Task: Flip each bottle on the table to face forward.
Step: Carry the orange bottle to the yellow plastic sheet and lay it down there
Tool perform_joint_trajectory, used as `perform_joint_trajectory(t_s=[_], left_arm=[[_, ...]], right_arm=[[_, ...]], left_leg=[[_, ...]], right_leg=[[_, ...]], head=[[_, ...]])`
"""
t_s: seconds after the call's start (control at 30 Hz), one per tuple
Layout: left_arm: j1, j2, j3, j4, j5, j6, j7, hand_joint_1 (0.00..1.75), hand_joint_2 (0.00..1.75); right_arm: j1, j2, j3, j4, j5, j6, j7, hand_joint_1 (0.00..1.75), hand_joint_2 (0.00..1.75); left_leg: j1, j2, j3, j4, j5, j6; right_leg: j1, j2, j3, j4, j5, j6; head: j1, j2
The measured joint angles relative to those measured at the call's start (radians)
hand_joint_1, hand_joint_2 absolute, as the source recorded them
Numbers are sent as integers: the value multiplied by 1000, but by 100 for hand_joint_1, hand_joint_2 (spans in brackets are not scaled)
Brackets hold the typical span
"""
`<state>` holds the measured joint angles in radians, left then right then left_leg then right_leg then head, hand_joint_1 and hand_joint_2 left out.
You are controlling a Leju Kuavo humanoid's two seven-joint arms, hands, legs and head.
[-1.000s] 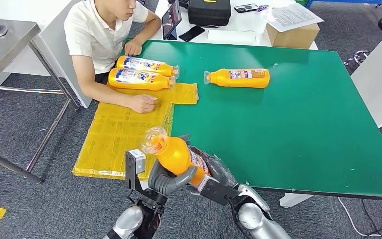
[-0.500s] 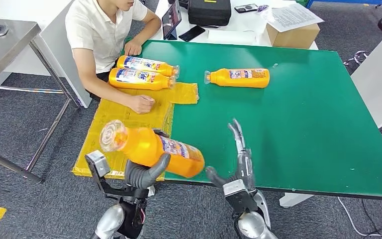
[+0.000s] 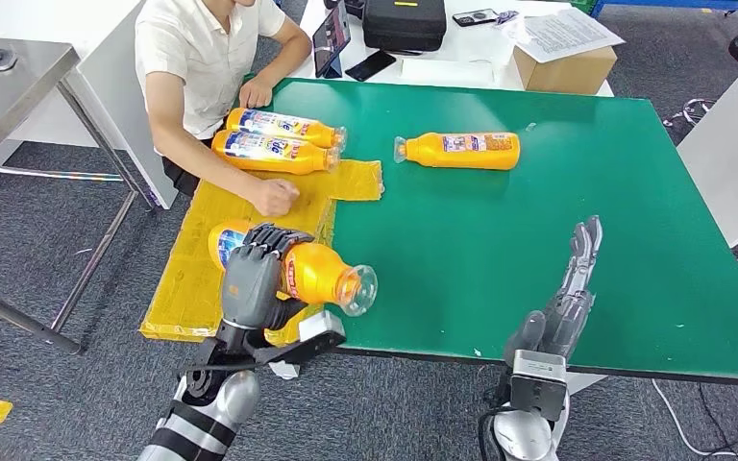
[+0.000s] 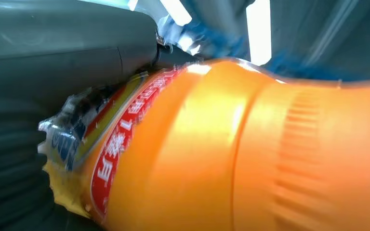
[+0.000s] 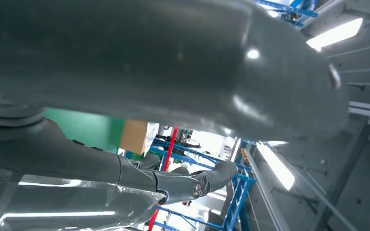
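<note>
My left hand (image 3: 255, 269) grips an orange bottle (image 3: 312, 273) around its label, held on its side above the yellow mat (image 3: 211, 269), its mouth end toward the green table (image 3: 557, 221). In the left wrist view the bottle (image 4: 250, 154) shows close up, with the red label beside my hand (image 4: 53, 72). My right hand (image 3: 567, 303) is raised over the table's near edge, fingers straight and apart, holding nothing; its fingers (image 5: 173, 180) appear in the right wrist view. Another orange bottle (image 3: 461, 150) lies on the green table. Two labelled bottles (image 3: 274, 139) lie at the mat's far end.
A person (image 3: 202, 67) sits at the table's far left corner, one fist (image 3: 274, 197) resting on the mat. A tablet (image 3: 331, 38), black case (image 3: 404, 21) and cardboard box (image 3: 567, 65) stand beyond the table. A metal table (image 3: 10, 77) is at the left.
My left hand has turned the bottle over so its mouth end now points right toward the table, and moved it over the mat. My right hand has moved right, away from the bottle.
</note>
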<state>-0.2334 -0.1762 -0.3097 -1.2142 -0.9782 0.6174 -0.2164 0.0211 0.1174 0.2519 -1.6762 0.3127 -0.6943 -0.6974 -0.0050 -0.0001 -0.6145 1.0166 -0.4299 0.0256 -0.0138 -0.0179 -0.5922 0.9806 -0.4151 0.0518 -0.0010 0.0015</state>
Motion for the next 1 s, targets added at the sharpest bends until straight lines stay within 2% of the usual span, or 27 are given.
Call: perform_joint_trajectory(t_s=[0.13, 0.27, 0.3, 0.33, 0.4, 0.43, 0.47, 0.5, 0.63, 0.9, 1.0], left_arm=[[-94, 15, -5, 163, -41, -115, 79, 175, 175], [-168, 19, -22, 287, -7, -289, 134, 175, 175], [-182, 19, -26, 311, 7, -321, 142, 164, 175], [-195, 19, -28, 329, 16, -338, 145, 132, 175], [-219, 18, -32, 359, 30, -355, 149, 48, 175], [-229, 18, -33, 371, 40, -359, 151, 14, 175], [-238, 18, -33, 383, 55, -363, 152, 3, 175], [-247, 18, -33, 397, 73, -364, 153, 0, 175], [-273, 15, -31, 460, 164, -401, 137, 0, 0], [-297, 9, -10, 509, 418, -617, 37, 0, 0], [-300, 8, -9, 509, 451, -651, 25, 0, 0]], right_arm=[[-11, 2, -1, -1, -5, 0, 0, 0, 0], [-12, 1, -1, 1, -32, 2, -1, 0, 0], [-13, 1, -1, 2, -40, 3, -1, 0, 0], [-13, 0, -1, 3, -45, 4, 0, 0, 0], [-14, -2, -1, 6, -51, 5, -1, 0, 0], [-15, -2, -1, 7, -53, 7, 0, 0, 0], [-16, -3, -1, 9, -55, 9, -1, 0, 0], [-17, -3, -1, 12, -58, 11, -1, 0, 0], [-19, -5, 0, 29, -72, 19, -1, 0, 0], [-30, -16, 3, 73, -105, 13, -1, 0, 0], [-37, -20, 6, 87, -111, 8, 0, 0, 0]], left_leg=[[0, 0, 0, 0, 1, 0], [0, 0, -1, 0, 1, 0], [0, 0, -1, 0, 1, 0], [0, 0, -1, 0, 1, 0], [0, 0, -1, 0, 1, 0], [0, 0, -1, 0, 1, 0], [0, 0, -1, 0, 1, 0], [0, 0, -1, 0, 1, 0], [0, 0, -1, 0, 1, 0], [0, -1, -1, 0, 1, 0], [0, -1, -1, 0, 1, 0]], right_leg=[[0, 0, 0, 1, 0, 0], [0, 0, 0, 1, 0, 0], [0, 0, 0, 1, 0, 0], [0, 0, 0, 1, 0, 0], [0, 0, 0, 1, 0, 0], [0, 0, 0, 1, 0, 0], [0, 0, 0, 1, 0, 0], [0, 0, 0, 1, 0, 0], [0, 0, 0, 1, 0, 0], [0, 0, 0, 1, 0, 0], [0, 0, 0, 1, 0, 0]], head=[[0, 0], [0, 0], [0, 0], [0, 0], [0, 0], [0, 0], [0, 0], [0, 0], [0, 0], [0, 0], [0, 0]])
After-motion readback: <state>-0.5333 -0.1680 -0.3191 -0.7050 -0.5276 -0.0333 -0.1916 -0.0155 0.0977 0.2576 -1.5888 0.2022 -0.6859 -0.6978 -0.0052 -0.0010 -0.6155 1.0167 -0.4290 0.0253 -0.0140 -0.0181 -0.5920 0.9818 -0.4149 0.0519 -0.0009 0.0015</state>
